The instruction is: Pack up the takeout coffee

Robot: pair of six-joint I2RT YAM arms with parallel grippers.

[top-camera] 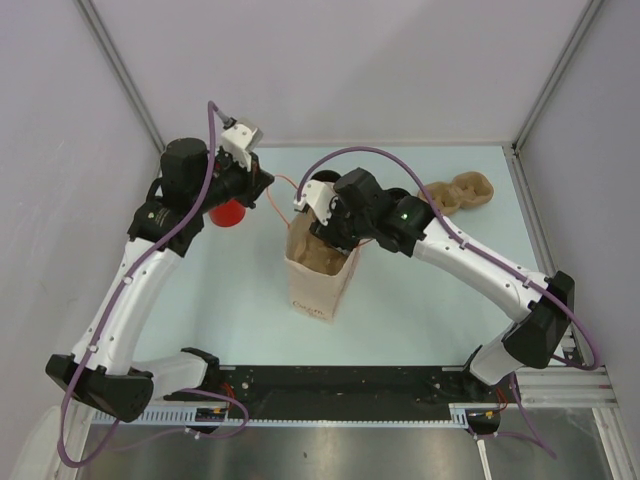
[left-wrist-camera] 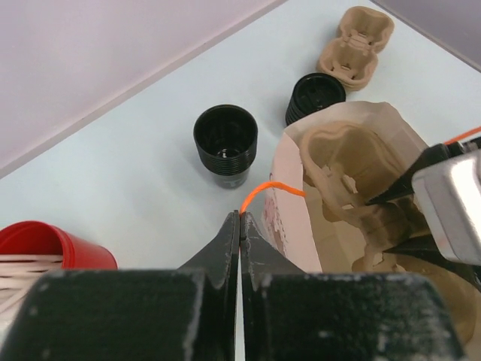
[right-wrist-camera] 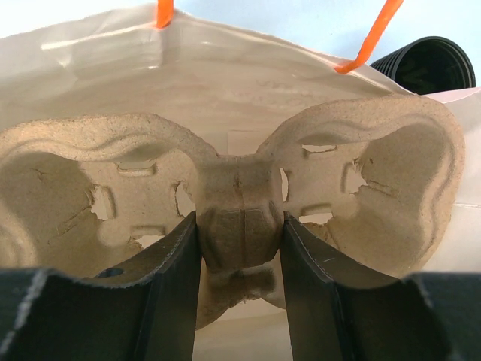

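Note:
The takeout coffee (left-wrist-camera: 225,143), a small black cup, stands upright on the table beyond the paper bag (left-wrist-camera: 297,210); in the top view only a part of it (top-camera: 322,180) shows behind the right arm. My left gripper (left-wrist-camera: 240,219) is shut on the bag's orange handle (left-wrist-camera: 264,190), beside the bag's far left corner. Inside the bag's mouth, my right gripper (right-wrist-camera: 240,226) is shut on the middle ridge of a brown pulp cup carrier (right-wrist-camera: 338,173). From above, the right gripper (top-camera: 330,238) sits at the top of the bag (top-camera: 322,285).
A red cup (left-wrist-camera: 52,244) with white sticks stands left of the left gripper. A squat black round piece (left-wrist-camera: 316,94) and a second pulp carrier (left-wrist-camera: 357,45) lie at the back right. Walls close the back and both sides.

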